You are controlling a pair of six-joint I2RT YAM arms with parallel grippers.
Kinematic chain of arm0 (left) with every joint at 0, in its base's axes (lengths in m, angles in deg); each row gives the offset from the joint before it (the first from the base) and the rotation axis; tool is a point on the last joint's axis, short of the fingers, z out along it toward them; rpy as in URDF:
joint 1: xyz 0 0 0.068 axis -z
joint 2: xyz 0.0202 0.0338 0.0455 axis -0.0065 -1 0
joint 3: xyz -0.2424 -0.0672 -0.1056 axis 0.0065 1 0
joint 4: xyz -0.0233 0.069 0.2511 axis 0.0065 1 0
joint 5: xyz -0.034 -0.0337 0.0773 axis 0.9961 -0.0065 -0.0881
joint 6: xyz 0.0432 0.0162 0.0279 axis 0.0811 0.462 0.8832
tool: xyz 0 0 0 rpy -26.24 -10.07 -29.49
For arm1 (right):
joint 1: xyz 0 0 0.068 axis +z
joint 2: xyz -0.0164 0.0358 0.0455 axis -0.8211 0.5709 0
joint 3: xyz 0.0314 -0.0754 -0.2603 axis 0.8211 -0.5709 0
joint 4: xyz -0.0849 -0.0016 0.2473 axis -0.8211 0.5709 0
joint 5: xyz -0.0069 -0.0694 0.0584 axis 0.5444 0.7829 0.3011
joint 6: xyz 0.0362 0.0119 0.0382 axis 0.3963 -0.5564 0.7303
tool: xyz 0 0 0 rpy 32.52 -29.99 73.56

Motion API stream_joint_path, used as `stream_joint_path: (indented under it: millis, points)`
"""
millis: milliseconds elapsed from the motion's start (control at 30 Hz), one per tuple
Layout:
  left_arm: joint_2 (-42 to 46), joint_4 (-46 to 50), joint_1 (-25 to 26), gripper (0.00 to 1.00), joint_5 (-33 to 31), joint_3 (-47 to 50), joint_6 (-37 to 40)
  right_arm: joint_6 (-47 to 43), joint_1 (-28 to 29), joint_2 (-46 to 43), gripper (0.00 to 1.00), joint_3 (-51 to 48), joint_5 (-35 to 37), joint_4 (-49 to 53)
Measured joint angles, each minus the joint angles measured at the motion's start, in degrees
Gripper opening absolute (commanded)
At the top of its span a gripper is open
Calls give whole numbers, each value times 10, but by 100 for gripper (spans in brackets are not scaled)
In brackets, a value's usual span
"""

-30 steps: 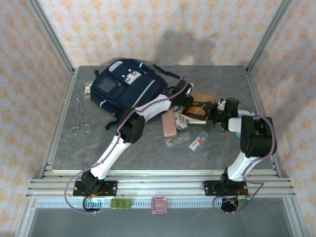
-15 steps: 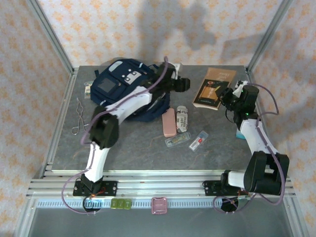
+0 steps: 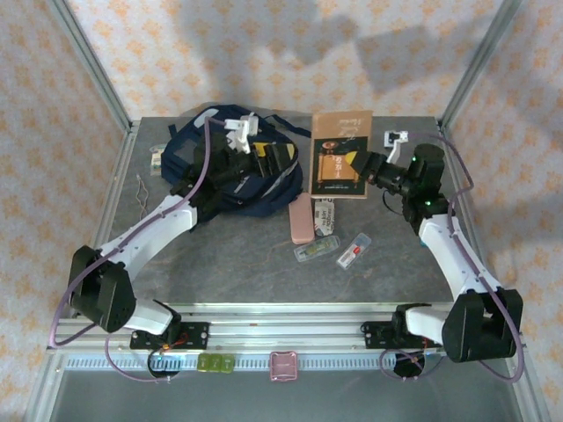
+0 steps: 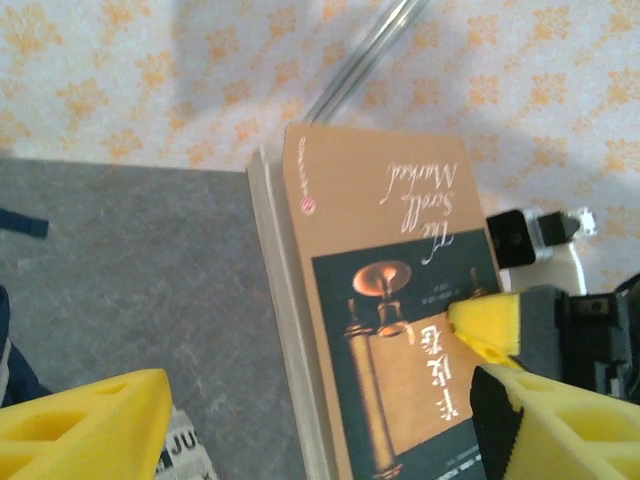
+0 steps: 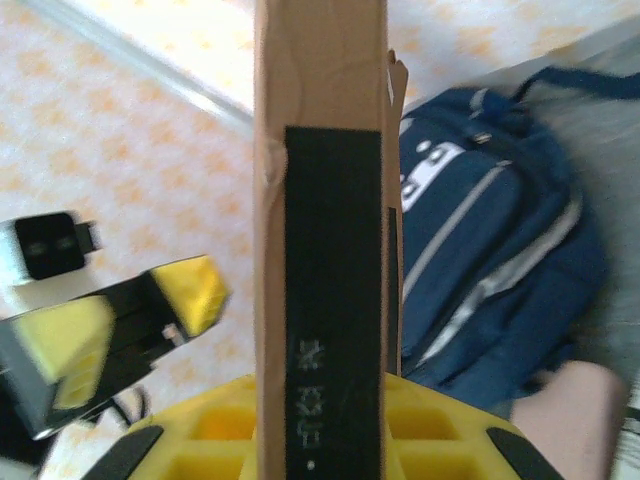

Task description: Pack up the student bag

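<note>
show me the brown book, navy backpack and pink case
brown paperback book (image 3: 334, 141): top view, front cover
navy-blue fabric backpack (image 5: 500, 275): right wrist view, front panel
pink oblong case (image 3: 302, 219): top view, its middle

Soft, even light fills the top view, throwing broad, fuzzy grey shadows on the wall (image 3: 352, 53) above the book (image 3: 339, 163). In the left wrist view the book's cover is fairly sharp, the yellow fingers (image 4: 80, 420) below it are out of focus, and the wall above it is washed pale. In the right wrist view the book's spine looks soft, the wall left of it is overexposed, and the student bag (image 5: 490, 270) right of it is slightly blurred.
</note>
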Motion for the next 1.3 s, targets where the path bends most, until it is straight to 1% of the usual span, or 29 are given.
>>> stream_joint_path:
  millis: [200,300,467,600,633,667,767,800,867,900,967,1033,1067,1100,1200,1300]
  points:
    - [12,-71,-1,83,53,67,-41,-3,60,-5,0,11,-53,-26]
    - [12,-131,-1,84,81,91,-71,-4,88,-5,0,21,-85,-39]
    - [15,-220,-1,84,121,124,-111,21,97,-5,0,22,-128,-96]
    - [24,-302,-1,79,160,149,-154,14,97,-5,0,34,-134,-91]
    - [25,-323,-1,75,169,152,-167,12,97,-3,0,38,-136,-90]
    - [25,-345,-1,68,179,155,-181,12,97,1,0,43,-139,-91]
    - [23,-398,-4,42,203,156,-224,12,97,19,0,47,-142,-92]
    - [20,-416,-5,30,212,156,-237,10,97,25,0,47,-142,-90]
    - [13,-439,-8,9,223,156,-263,10,97,32,1,47,-142,-85]
    - [8,-448,-9,0,227,157,-274,10,97,34,4,48,-143,-84]
    - [-5,-463,-14,0,230,159,-291,9,95,35,15,51,-145,-83]
    - [-13,-473,-16,0,228,160,-304,10,94,37,22,55,-145,-77]
    - [-15,-477,-16,0,226,160,-309,10,93,38,29,57,-145,-75]
    - [-16,-479,-17,0,223,160,-312,10,93,39,33,57,-144,-76]
    - [-16,-479,-19,0,201,170,-319,28,93,40,42,54,-139,-92]
    - [-16,-479,-20,0,162,186,-325,57,97,34,47,30,-129,-133]
